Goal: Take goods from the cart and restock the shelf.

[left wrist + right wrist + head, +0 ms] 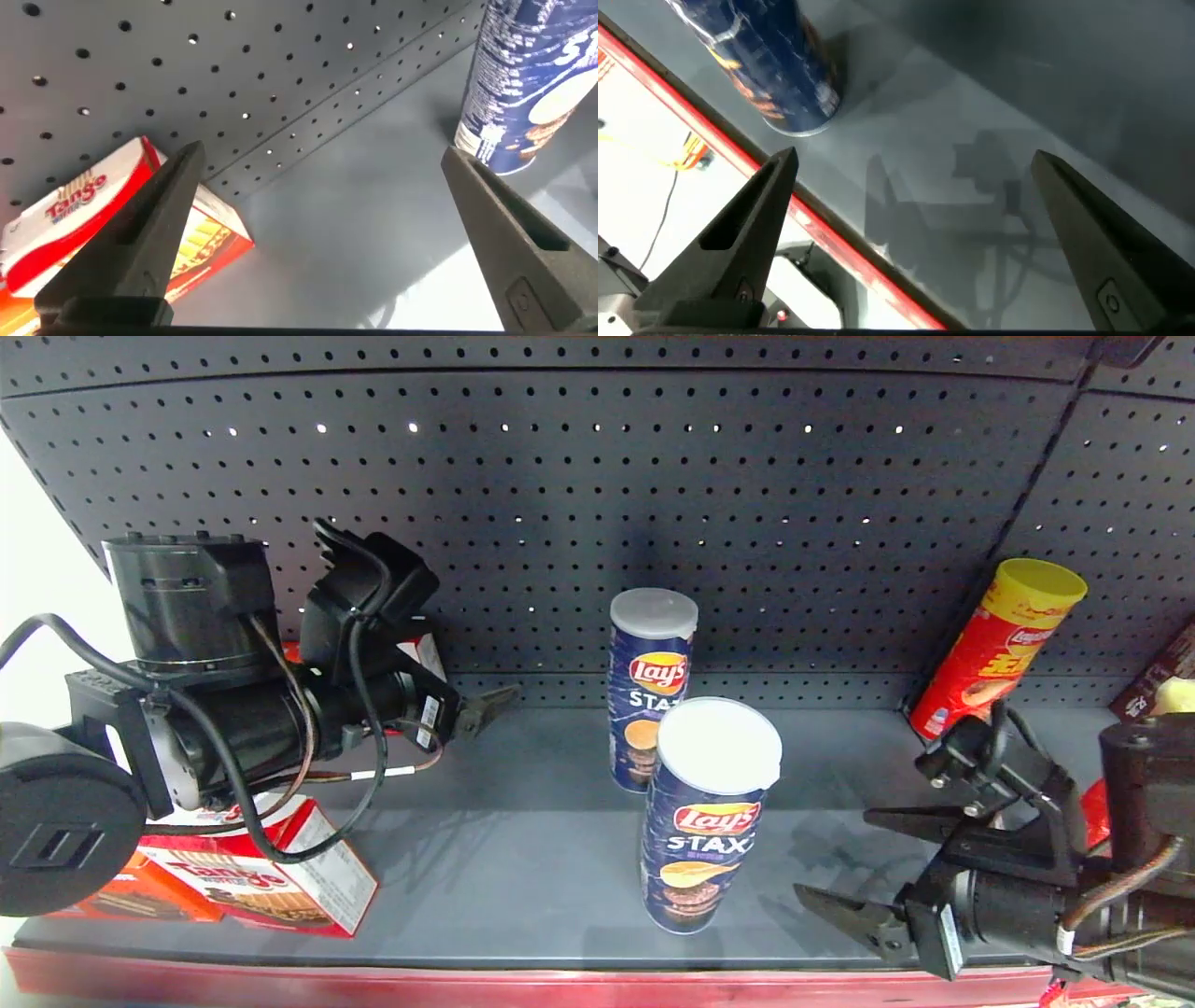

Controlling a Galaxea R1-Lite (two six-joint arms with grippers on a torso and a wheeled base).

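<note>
Spread right claw nr glossy cylindrical can.

front can before rear can on shelf, boxes L

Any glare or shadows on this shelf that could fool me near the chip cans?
Head view: the near chip can has a lid that glares plain white, and light pricks through holes in the back panel. Right wrist view: the right claw throws a dark shadow on the shelf, clear of the can. Left wrist view: shelf unevenly lit, with a bright patch of glare.
</note>
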